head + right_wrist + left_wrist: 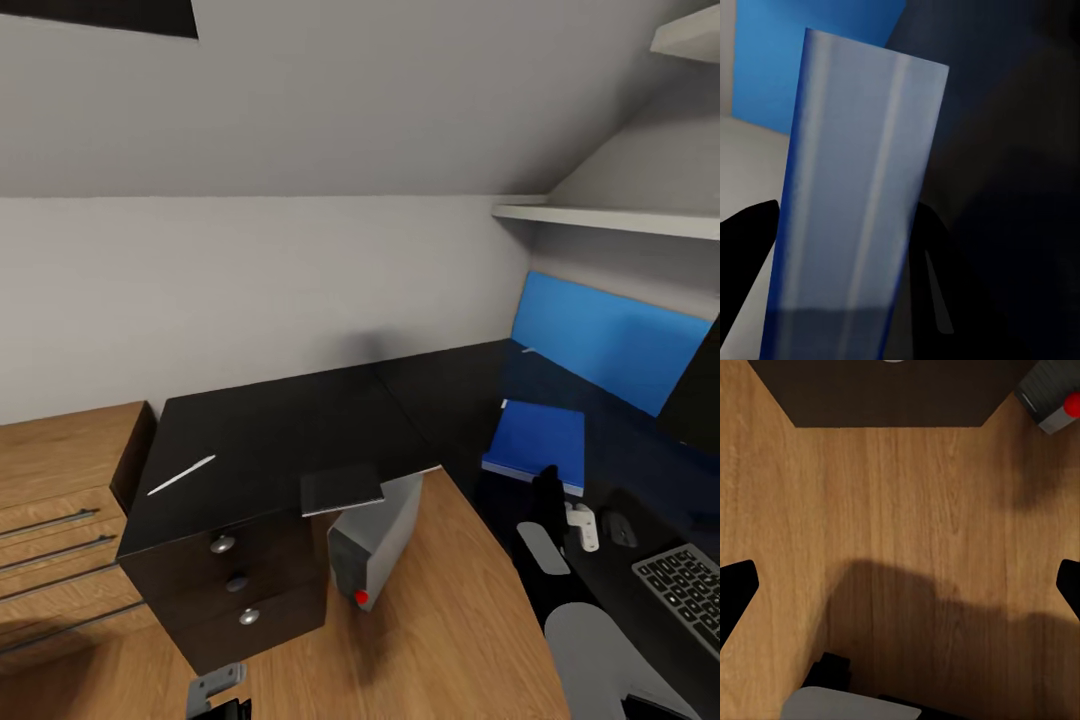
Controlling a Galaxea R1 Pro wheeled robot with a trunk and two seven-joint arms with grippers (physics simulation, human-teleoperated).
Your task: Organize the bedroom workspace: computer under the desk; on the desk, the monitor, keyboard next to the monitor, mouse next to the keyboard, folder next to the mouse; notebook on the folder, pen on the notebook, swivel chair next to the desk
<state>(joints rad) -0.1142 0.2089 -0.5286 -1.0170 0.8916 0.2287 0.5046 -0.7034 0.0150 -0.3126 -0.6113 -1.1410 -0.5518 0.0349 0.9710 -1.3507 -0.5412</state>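
Found right jaws pinching near edge of folder (535, 440), flat on tabletop (300, 420) beyond keyboard (685, 590), long axis running away; left jaws spread.

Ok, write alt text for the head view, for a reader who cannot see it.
A glossy black L-shaped desk fills a corner under a sloped ceiling, with a blue folder lying flat on its right wing and a white pen on its left. A grey computer stands on the wood floor beneath the desk edge; a keyboard shows at lower right.
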